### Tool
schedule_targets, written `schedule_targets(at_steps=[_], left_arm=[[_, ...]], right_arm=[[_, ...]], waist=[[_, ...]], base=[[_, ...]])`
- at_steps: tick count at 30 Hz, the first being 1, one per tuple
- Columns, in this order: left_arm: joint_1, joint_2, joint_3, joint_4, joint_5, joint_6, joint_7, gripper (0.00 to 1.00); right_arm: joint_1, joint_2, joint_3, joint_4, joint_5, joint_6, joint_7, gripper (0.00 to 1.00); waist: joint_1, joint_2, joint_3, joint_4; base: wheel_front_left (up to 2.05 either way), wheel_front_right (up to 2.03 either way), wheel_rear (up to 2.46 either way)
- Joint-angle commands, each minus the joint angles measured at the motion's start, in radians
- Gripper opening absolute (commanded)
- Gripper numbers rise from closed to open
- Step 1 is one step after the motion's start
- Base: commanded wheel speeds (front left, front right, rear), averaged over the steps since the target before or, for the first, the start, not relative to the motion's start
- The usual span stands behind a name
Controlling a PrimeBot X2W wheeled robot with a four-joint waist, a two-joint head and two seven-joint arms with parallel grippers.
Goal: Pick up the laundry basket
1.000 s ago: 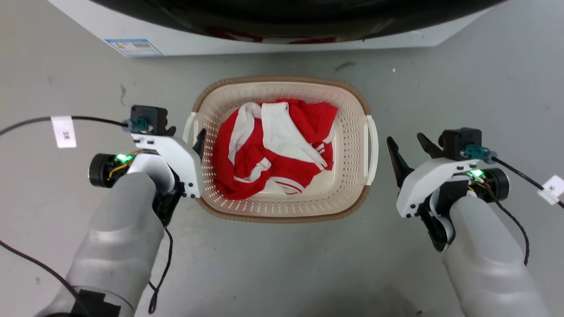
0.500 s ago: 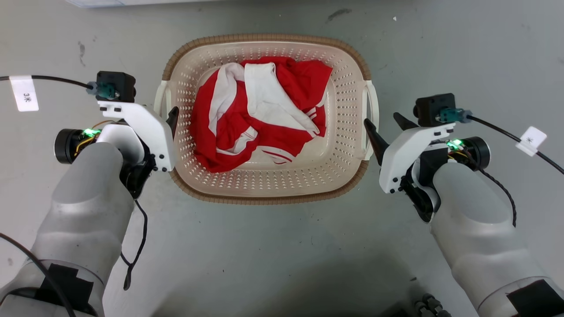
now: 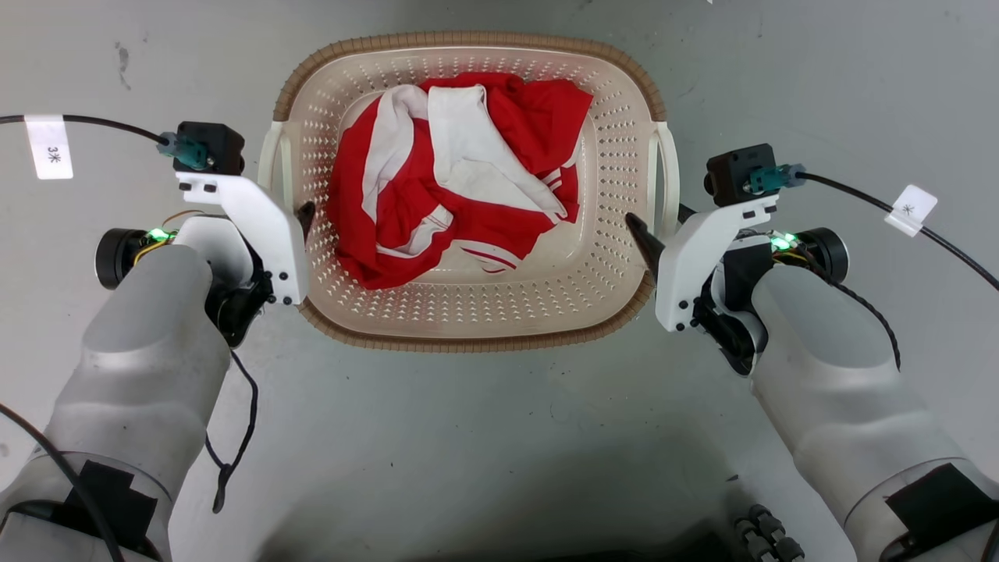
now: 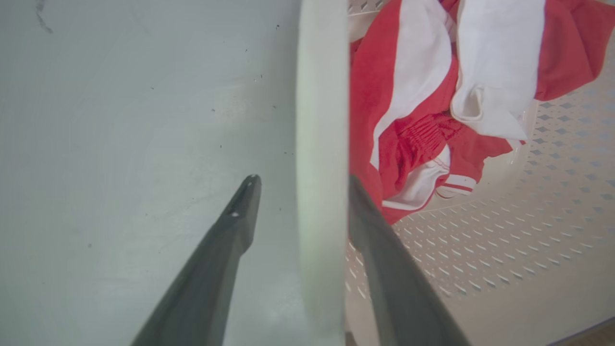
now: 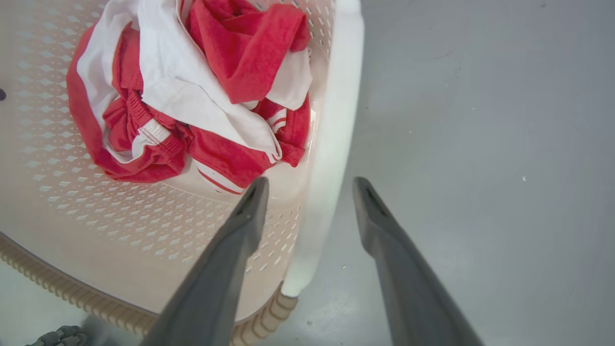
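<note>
Astride laundry basket (image 3: 468, 316) handles (image 3: 669, 168) — left hand (image 4: 302, 179), right hand (image 5: 310, 180), seemingly loose.

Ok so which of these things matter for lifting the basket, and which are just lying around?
For the job: cream perforated plastic laundry basket with brown rim; its white left side handle and white right side handle; left claw and right claw, both open, each straddling a handle.
Just there: crumpled red-and-white garment inside the basket; grey floor; white paper cable tags.
</note>
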Motion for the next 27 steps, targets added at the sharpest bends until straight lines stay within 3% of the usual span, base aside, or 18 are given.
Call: schedule_targets(at_steps=[1, 13, 27], left_arm=[[-0.017, 0.007, -0.017, -0.011, -0.020, 0.000, 0.008, 0.00], [0.016, 0.018, -0.100, -0.031, -0.157, 0.000, 0.054, 0.00], [0.083, -0.019, -0.170, -0.031, -0.305, -0.002, 0.176, 0.00]], right_arm=[[-0.025, 0.000, 0.014, 0.009, 0.019, 0.000, -0.003, 0.00], [-0.027, 0.000, 0.106, 0.046, 0.112, 0.000, 0.028, 0.00], [-0.013, 0.003, 0.183, 0.101, 0.196, 0.000, 0.234, 0.00]], waist=[[-0.0001, 0.0000, 0.005, 0.000], [-0.0001, 0.0000, -0.039, -0.001], [-0.0001, 0.0000, -0.235, 0.006]], base=[[0.00, 0.00, 0.00], [0.00, 0.00, 0.00], [0.00, 0.00, 0.00]])
